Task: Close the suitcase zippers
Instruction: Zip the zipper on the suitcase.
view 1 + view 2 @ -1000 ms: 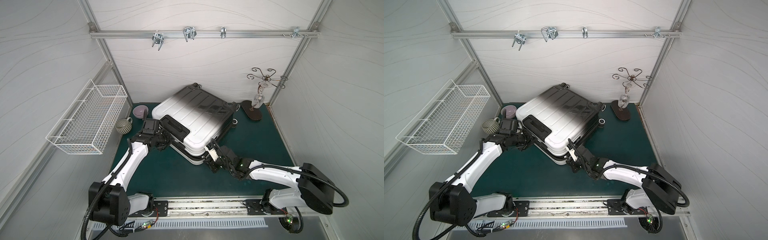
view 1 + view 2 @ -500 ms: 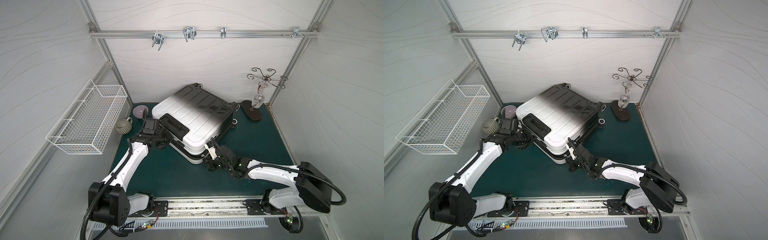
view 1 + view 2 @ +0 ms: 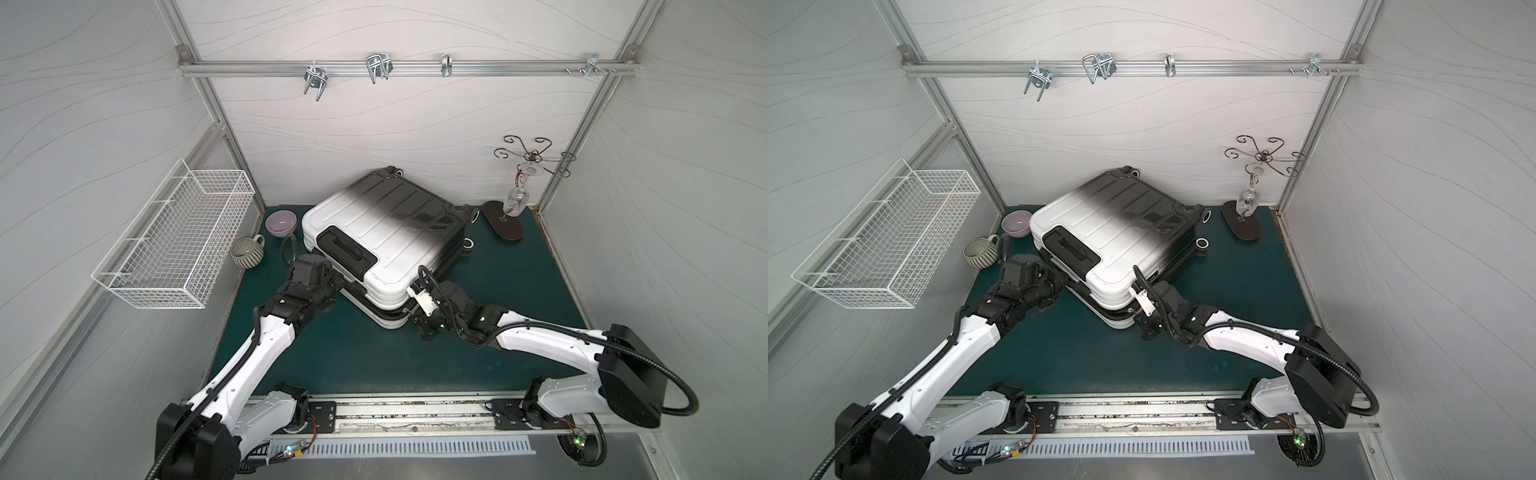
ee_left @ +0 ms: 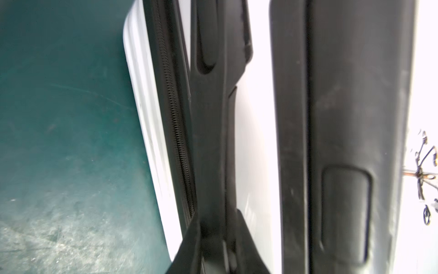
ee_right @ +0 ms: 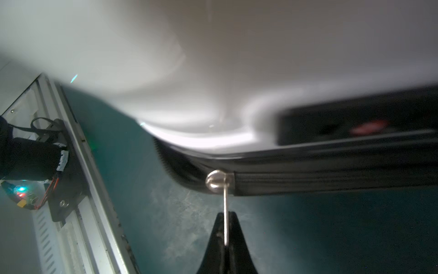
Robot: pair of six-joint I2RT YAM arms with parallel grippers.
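On the green desk (image 3: 332,353), the left fingers (image 4: 187,253) clamp narrowly on the suitcase's (image 3: 386,224) black side handle (image 4: 211,142) while the right fingers (image 5: 237,249) pinch a metal zipper pull (image 5: 225,201) at its near corner.

Ribbed white-to-black hard-shell suitcase (image 3: 382,232) lay flat on green bench (image 3: 519,291), back centre. Lilac ceramic bowl (image 3: 281,222), ribbed grey mug (image 3: 247,254) sat left of it; black-based wire stand (image 3: 505,226) to right; white wire basket (image 3: 174,237) on left wall.

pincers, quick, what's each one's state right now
Left pincer: closed on the suitcase handle.
Right pincer: closed on the metal zipper pull.
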